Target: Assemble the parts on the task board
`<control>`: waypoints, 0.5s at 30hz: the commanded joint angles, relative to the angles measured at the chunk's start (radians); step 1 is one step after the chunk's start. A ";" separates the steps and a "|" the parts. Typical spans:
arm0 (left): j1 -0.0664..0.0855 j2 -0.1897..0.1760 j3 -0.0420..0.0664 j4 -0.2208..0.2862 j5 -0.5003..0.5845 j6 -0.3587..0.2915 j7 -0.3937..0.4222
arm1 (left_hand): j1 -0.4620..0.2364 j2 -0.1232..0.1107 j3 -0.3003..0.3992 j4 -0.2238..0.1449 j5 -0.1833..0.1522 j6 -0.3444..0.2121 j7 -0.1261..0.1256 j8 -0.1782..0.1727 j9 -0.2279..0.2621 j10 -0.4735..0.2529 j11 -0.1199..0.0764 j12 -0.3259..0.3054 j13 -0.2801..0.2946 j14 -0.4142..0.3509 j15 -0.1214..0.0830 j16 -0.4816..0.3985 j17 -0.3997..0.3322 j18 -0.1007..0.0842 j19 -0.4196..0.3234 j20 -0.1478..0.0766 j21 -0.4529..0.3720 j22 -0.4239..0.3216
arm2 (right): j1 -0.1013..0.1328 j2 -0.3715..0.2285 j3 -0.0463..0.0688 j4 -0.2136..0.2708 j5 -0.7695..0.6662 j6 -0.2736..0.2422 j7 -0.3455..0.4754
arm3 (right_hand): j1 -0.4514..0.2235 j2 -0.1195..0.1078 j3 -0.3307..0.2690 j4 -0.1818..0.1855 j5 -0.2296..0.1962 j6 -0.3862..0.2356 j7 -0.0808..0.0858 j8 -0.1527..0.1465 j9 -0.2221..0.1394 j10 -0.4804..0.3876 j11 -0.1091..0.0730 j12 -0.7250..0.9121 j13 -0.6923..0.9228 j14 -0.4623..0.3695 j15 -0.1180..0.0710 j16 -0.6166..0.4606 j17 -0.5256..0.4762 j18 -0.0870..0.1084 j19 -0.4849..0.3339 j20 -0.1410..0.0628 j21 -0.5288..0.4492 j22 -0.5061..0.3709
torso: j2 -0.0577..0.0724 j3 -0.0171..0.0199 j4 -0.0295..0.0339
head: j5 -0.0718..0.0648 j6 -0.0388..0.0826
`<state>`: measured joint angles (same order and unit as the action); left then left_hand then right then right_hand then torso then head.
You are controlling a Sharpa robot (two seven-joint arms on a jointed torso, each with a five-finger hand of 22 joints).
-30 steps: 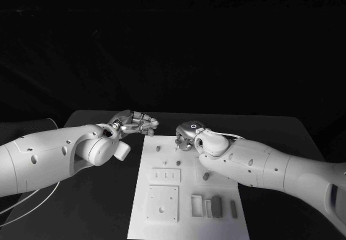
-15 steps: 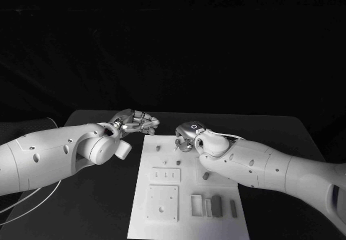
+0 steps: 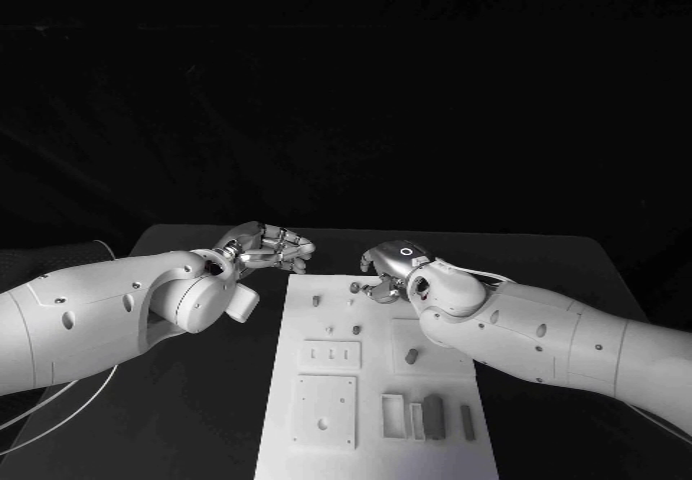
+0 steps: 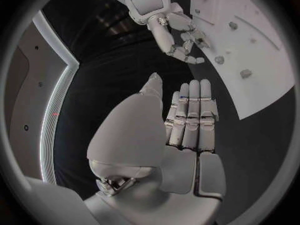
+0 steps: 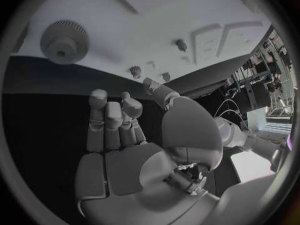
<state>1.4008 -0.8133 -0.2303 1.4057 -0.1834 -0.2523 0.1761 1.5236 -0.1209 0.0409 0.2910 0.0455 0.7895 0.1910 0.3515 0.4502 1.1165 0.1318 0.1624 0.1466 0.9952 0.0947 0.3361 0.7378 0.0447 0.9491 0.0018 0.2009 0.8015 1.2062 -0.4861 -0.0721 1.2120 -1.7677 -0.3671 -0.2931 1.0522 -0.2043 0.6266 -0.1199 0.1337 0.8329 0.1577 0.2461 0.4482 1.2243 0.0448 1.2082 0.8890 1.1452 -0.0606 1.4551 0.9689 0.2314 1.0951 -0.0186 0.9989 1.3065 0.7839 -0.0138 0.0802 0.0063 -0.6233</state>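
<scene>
The black matte table [image 3: 188, 400] carries the long white rectangular task board [image 3: 378, 420] at its middle, with dark room behind and nothing else distinct on the tabletop. Judged from how things lie, the assembly looks barely begun — a row of grey rectangular blocks [image 3: 430, 414] lies loose near the board's near end beside pale recessed plates [image 3: 326, 405], and several small grey pegs [image 3: 355, 328] sit scattered further up, one small oblong piece [image 3: 411, 354] lying on its own mid-board. The left hand [image 3: 270, 246] hovers just off the board's far left corner, over bare table, its fingers curled inward and holding nothing. The right hand [image 3: 387, 272] hangs over the board's far end, fingers drawn together near a small peg [image 3: 355, 286]; whether it pinches anything I cannot tell. The right wrist view shows a round ribbed knob-like part [image 5: 64, 40] lying on the board — apparently unplaced too.
</scene>
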 commanded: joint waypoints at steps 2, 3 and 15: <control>0.001 -0.004 0.001 0.005 -0.003 0.008 0.010 | -0.006 -0.003 0.008 0.001 0.003 -0.001 0.003 -0.007 0.002 0.007 0.001 -0.007 0.001 0.006 0.002 -0.005 0.001 0.015 0.003 -0.004 -0.004 0.001 | 0.022 -0.066 0.018 0.057 0.026 0.003 0.000 | 0.010 -0.013 -0.005 0.005 0.003 0.008 -0.001 0.005 0.001 0.002 -0.002 0.005 -0.001 0.007 -0.002 0.001 -0.002 0.030 0.001 -0.004 0.001 0.001 | -0.001 0.0008 -0.0034 | -0.006 0.009; 0.001 -0.006 0.001 0.005 -0.003 0.008 0.010 | -0.006 -0.003 0.008 0.001 0.003 -0.001 0.003 -0.007 0.002 0.007 0.001 -0.007 0.001 0.006 0.002 -0.005 0.001 0.015 0.003 -0.004 -0.004 0.001 | 0.026 -0.078 0.019 0.063 0.032 0.007 0.000 | 0.010 -0.014 -0.005 0.006 0.003 0.008 -0.001 0.005 0.001 0.002 -0.002 0.005 -0.001 0.007 -0.002 0.001 -0.002 0.030 0.001 -0.004 0.001 0.001 | -0.001 0.0011 -0.0044 | -0.006 0.010; 0.001 -0.012 0.001 0.004 -0.003 0.009 0.009 | -0.006 -0.004 0.008 0.000 0.003 -0.001 0.003 -0.007 0.002 0.007 0.001 -0.007 0.001 0.006 0.002 -0.006 0.002 0.015 0.003 -0.004 -0.004 0.001 | 0.036 -0.184 0.021 0.042 0.142 0.134 0.094 | -0.010 -0.073 -0.024 0.044 -0.052 -0.054 0.019 -0.029 -0.016 -0.020 0.017 0.006 -0.001 -0.014 0.016 -0.001 -0.003 0.030 -0.019 0.003 -0.006 0.003 | -0.003 0.0128 -0.0222 | -0.001 0.021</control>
<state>1.4006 -0.8270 -0.2304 1.4080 -0.1837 -0.2528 0.1766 1.5236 -0.1209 0.0409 0.2910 0.0455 0.7895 0.1910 0.3515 0.4509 1.1165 0.1318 0.1584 0.1464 0.9952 0.0947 0.3361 0.7385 0.0446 0.9491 0.0018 0.2009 0.8015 1.2426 -0.6689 -0.0518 1.2609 -1.6683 -0.3096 -0.2498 1.0441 -0.2696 0.6050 -0.0762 0.0851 0.7895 0.1684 0.2194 0.4329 1.2093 0.0592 1.2090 0.8866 1.1337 -0.0493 1.4552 0.9654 0.2304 1.0822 -0.0158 0.9989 1.3080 0.7815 -0.0059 0.0629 0.0058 -0.6038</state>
